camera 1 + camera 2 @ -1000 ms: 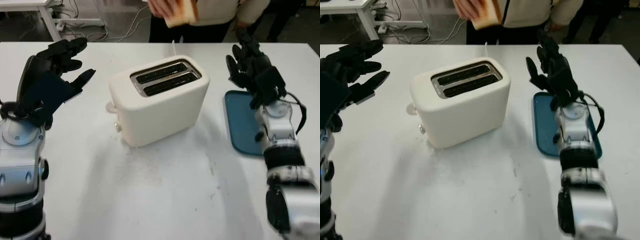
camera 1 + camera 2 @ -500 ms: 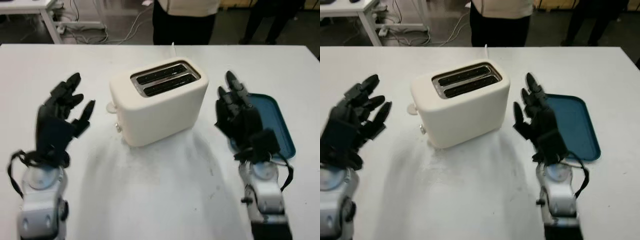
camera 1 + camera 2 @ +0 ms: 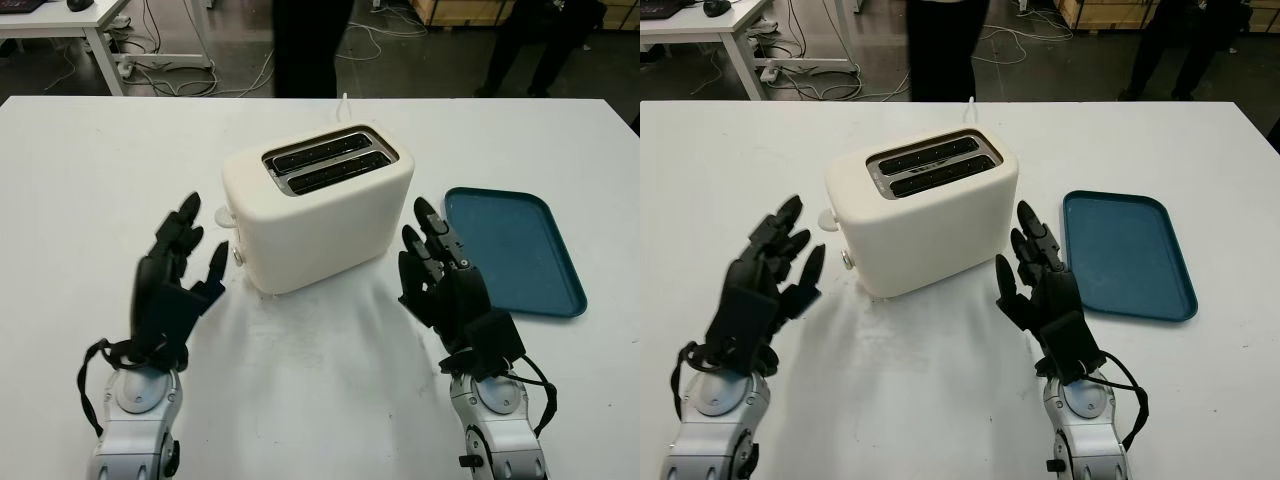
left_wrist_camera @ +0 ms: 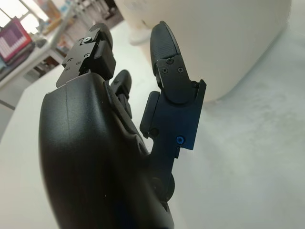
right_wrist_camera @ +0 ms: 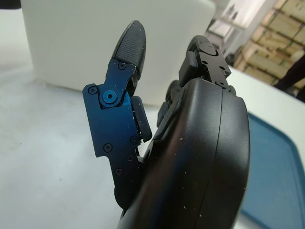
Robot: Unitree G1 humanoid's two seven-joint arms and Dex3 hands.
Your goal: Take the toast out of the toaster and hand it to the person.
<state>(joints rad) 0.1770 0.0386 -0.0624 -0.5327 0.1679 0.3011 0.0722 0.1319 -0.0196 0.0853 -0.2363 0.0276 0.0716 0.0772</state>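
Note:
A cream two-slot toaster (image 3: pixel 315 215) stands in the middle of the white table (image 3: pixel 90 160). Its slots (image 3: pixel 330 165) are dark, and nothing sticks up from them. My left hand (image 3: pixel 195 240) is open and raised just left of the toaster, holding nothing. My right hand (image 3: pixel 425 250) is open on the toaster's right side, between it and the tray. In the wrist views the left hand (image 4: pixel 143 86) and the right hand (image 5: pixel 162 57) each face the toaster's wall (image 5: pixel 86 38) with a gap between. A person in dark trousers (image 3: pixel 310 45) stands behind the table's far edge.
A flat blue tray (image 3: pixel 515 250) lies to the right of the toaster, with nothing on it. The toaster's white cord (image 3: pixel 345 102) runs off the far edge. Another person (image 3: pixel 540 40) stands at the back right, and a desk with cables (image 3: pixel 100 30) at the back left.
Both hands have come down and back toward the near edge, flanking the toaster. The person who held a toast slice one second ago has drawn back from the table.

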